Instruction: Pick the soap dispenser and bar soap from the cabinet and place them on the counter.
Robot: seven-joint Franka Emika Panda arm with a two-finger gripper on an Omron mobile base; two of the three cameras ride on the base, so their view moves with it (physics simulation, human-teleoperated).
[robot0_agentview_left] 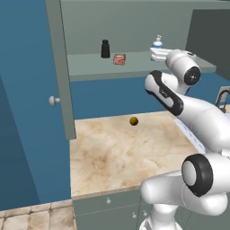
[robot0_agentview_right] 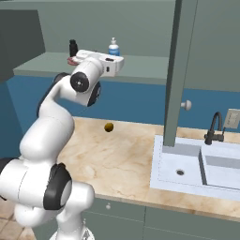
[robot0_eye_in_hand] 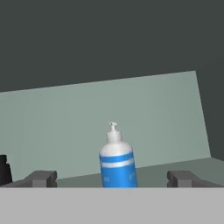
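The gripper point(robot0_eye_in_hand: 111, 178) is spread wide and released, grasping nothing: in the hand view its two dark fingertips point(robot0_eye_in_hand: 41, 178) rise at the lower left and lower right of the frame, and the small blue bottle with a white pump top, the soap dispenser point(robot0_eye_in_hand: 117, 159), stands upright between them at lower centre, clear of both tips. Whether it sits inside the reach of the tips or just beyond them cannot be told.

In the left base view the soap dispenser point(robot0_agentview_left: 157, 45) stands near the upper right of the frame on the inner shelf of the large grey-green wall cabinet point(robot0_agentview_left: 56, 67), with the white hand just beside it. The small flat pinkish-red bar soap point(robot0_agentview_left: 119, 59) lies on the same shelf nearer the front edge, left of the hand, and a small black bottle point(robot0_agentview_left: 105, 49) stands just left of that. The cabinet doors hang open at either side of the shelf.

Below, the beige-and-tan marble-patterned desk point(robot0_agentview_left: 117, 152) is mostly bare in the centre of the frame, with a small dark-yellow ball point(robot0_agentview_left: 134, 121) near its back edge. In the right base view a pale sink point(robot0_agentview_right: 197, 168) takes the lower right.
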